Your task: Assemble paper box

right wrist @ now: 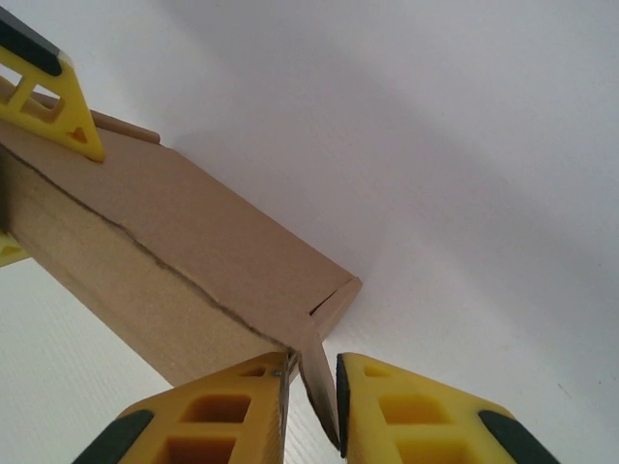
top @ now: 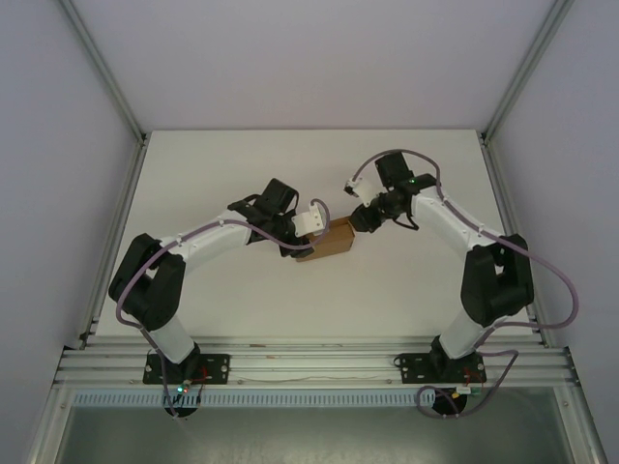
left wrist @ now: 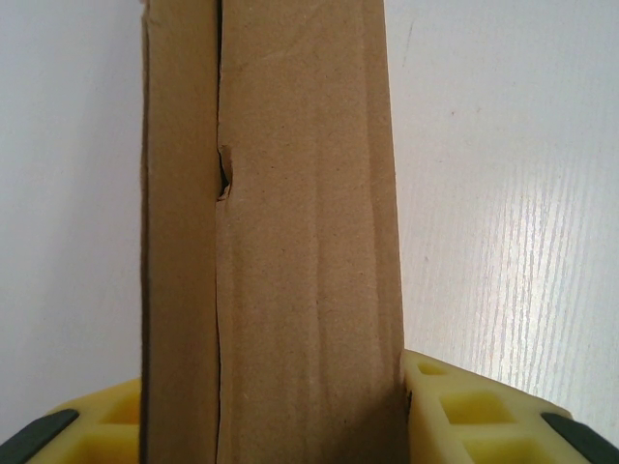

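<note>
a small, shallow paper box (top: 334, 242) of plain brown cardboard sits over the middle of the flat white desk (top: 242, 174), well away from all four edges. whether it touches the surface cannot be told. it is folded up into a long, narrow shape.

the left gripper (top: 311, 232) reaches in from the left side and is clamped across the near end of the paper box. in the left wrist view its yellow plastic fingers (left wrist: 464, 416) press against both brown sides, and the box runs straight away from the camera, with a seam and a small torn notch along its face.

the right gripper (top: 358, 224) meets the opposite end from the right. in the right wrist view its yellow fingers (right wrist: 213, 416) stand close together, with a thin cardboard end flap (right wrist: 319, 382) at the box corner in the narrow gap between them. it is not pinched yet. one yellow finger of the left gripper (right wrist: 53, 106) lies on the far end of the box.
</note>
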